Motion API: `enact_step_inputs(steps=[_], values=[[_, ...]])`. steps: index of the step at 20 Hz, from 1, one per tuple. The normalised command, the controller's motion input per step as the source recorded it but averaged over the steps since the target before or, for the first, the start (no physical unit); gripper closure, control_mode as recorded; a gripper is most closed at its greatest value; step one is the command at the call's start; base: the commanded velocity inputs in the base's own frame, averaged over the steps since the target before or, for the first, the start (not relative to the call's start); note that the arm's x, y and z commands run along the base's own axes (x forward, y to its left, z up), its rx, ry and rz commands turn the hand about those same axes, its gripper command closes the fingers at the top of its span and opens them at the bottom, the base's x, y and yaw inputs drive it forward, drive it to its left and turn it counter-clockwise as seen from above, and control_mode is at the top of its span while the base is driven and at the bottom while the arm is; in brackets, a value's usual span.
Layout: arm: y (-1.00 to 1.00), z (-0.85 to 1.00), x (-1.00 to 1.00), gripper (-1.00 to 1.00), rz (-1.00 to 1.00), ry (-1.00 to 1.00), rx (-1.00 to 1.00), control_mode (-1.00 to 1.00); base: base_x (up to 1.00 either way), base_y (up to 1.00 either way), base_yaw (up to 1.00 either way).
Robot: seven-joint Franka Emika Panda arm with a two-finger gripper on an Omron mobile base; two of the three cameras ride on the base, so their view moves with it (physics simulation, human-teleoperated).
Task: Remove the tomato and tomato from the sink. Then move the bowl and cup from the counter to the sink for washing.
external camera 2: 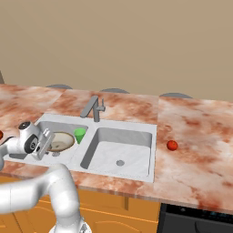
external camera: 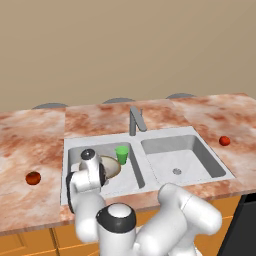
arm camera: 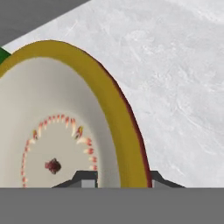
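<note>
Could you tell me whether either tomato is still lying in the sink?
No: one tomato lies on the counter left of the sink, and the other tomato lies on the counter to its right.

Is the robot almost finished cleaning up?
Nearly. Both tomatoes are out: one sits on the counter left of the sink, the other on its right. The cup stands in the left basin. The gripper straddles the bowl's rim there; only letting go is left.
</note>
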Motion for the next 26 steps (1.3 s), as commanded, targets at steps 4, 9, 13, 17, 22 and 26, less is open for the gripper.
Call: enact_step_inputs(steps=[4, 9, 13, 17, 22, 26], values=[[0.08, -0.1, 0.04, 1.0, 0.0, 0.07, 0.0, -1.0, 0.0, 0.0, 0.0], [0.05, -0.07, 0.06, 1.0, 0.0, 0.09, 0.0, -1.0, 0.0, 0.0, 0.0], [0.04, -0.08, 0.06, 1.0, 0.0, 0.09, 0.0, -1.0, 0.0, 0.0, 0.0], [0.04, -0.11, 0.03, -1.0, 0.0, 0.06, 0.0, -1.0, 0.0, 0.0, 0.0], [0.02, -0.03, 0.0, -1.0, 0.0, 0.02, 0.0, -1.0, 0.0, 0.0, 0.0], [0.0, 0.02, -0.01, -1.0, 0.0, 0.0, 0.0, -1.0, 0.0, 0.0, 0.0]])
